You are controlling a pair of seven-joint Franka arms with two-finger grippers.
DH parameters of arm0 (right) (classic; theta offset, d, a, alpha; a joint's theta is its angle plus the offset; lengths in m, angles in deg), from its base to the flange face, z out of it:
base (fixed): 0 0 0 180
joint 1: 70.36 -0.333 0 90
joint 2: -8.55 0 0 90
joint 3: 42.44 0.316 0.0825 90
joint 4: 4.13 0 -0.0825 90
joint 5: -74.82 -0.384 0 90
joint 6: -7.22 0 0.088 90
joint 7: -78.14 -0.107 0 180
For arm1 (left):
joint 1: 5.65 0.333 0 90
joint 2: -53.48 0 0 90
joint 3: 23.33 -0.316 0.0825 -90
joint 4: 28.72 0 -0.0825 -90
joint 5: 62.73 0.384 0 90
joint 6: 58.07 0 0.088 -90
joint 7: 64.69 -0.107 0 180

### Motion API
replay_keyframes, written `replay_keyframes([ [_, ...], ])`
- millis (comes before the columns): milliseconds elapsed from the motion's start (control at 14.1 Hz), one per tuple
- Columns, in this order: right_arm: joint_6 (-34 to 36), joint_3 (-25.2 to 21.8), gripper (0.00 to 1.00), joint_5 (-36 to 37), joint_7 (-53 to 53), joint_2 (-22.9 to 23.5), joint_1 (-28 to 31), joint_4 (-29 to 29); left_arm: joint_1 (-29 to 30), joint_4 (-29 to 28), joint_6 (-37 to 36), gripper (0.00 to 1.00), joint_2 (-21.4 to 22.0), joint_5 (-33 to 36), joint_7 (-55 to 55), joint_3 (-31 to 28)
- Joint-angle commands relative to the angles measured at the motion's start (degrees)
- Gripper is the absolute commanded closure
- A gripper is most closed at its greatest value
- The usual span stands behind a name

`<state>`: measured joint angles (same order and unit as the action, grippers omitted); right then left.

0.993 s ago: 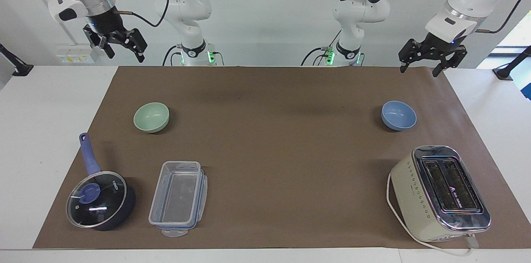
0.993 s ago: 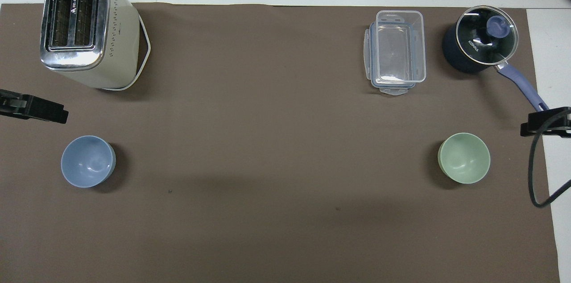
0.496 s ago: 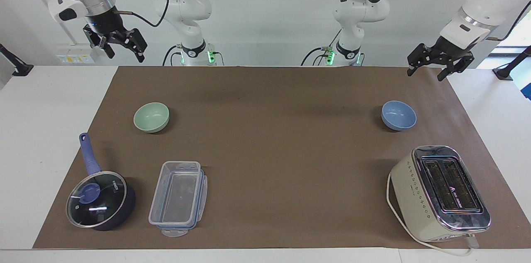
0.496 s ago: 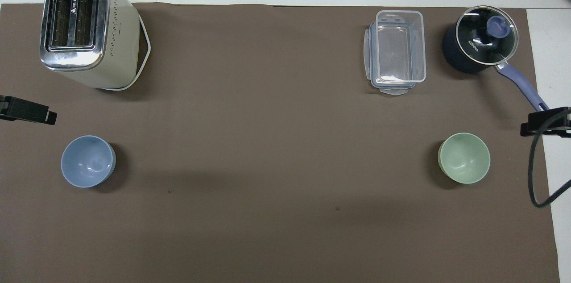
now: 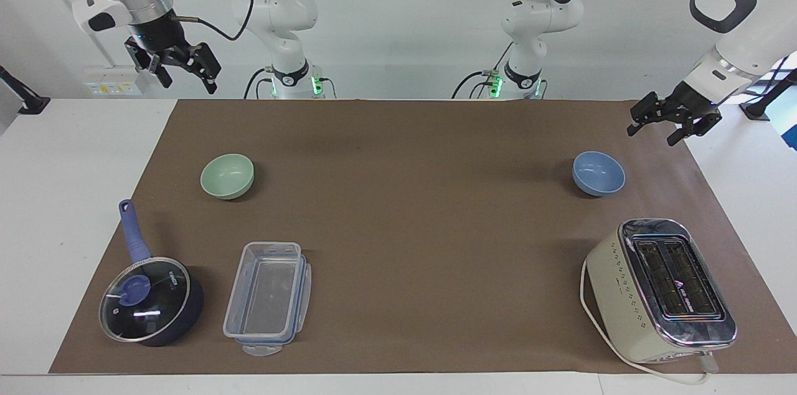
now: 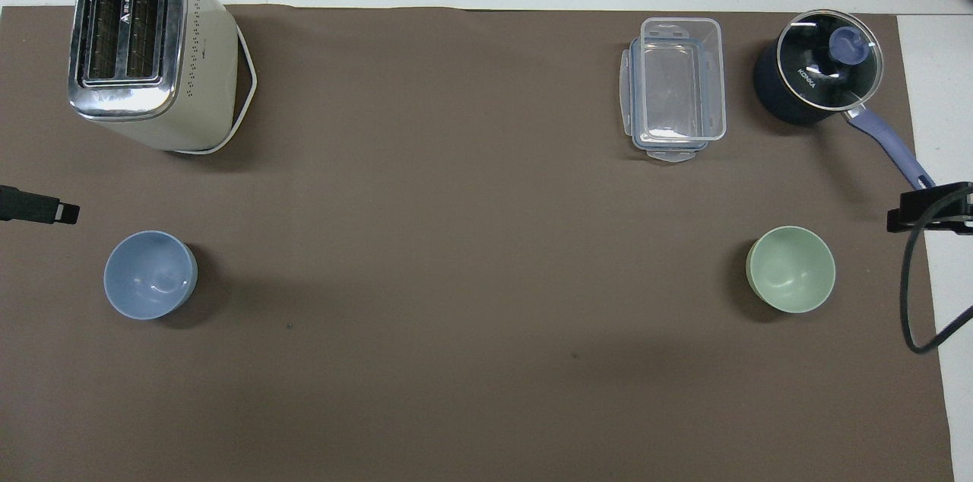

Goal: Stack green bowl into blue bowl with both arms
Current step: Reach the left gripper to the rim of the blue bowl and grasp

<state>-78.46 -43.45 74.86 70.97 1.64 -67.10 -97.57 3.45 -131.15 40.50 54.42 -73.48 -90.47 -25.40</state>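
You've got the green bowl (image 5: 227,176) sitting upright on the brown mat (image 5: 411,227) toward the right arm's end, and the blue bowl (image 5: 598,173) upright toward the left arm's end; they're well apart, both empty.

Left gripper (image 5: 664,125) hangs in the air over the mat's edge near the blue bowl, fingers spread, nothing held. Right gripper (image 5: 180,69) is up high off the mat's corner at its own end, fingers spread, nothing held.

Farther from the robots than the green bowl: a dark-blue saucepan (image 6: 817,77) with a glass lid, "KONKA" readable on the lid, and a clear plastic container (image 6: 675,88) beside it. A cream toaster (image 6: 148,50) stands farther out than the blue bowl; its top carries a logo, text unreadable.
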Motion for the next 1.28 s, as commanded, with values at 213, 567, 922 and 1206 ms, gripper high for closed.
replay_keyframes([
  [213,0.25,-0.22,0.00,-1.27,-0.03,-1.17,0.51,-1.22,7.50,-12.86,11.71,0.00,1.78,-4.89,-12.26,0.48],
  [567,0.25,-0.22,0.00,-1.27,-0.12,-1.17,0.51,-1.22,11.90,-22.89,21.20,0.00,-1.12,-9.99,-22.55,0.48],
  [922,0.25,-0.22,0.00,-1.01,-0.21,-1.17,0.51,-1.22,12.61,-24.22,22.98,0.08,-4.46,-12.27,-23.00,0.48],
  [1206,0.25,-0.22,0.00,-0.92,-0.91,-1.26,0.07,-1.31,10.86,-25.54,26.48,0.12,-5.34,-12.36,-22.47,0.57],
])
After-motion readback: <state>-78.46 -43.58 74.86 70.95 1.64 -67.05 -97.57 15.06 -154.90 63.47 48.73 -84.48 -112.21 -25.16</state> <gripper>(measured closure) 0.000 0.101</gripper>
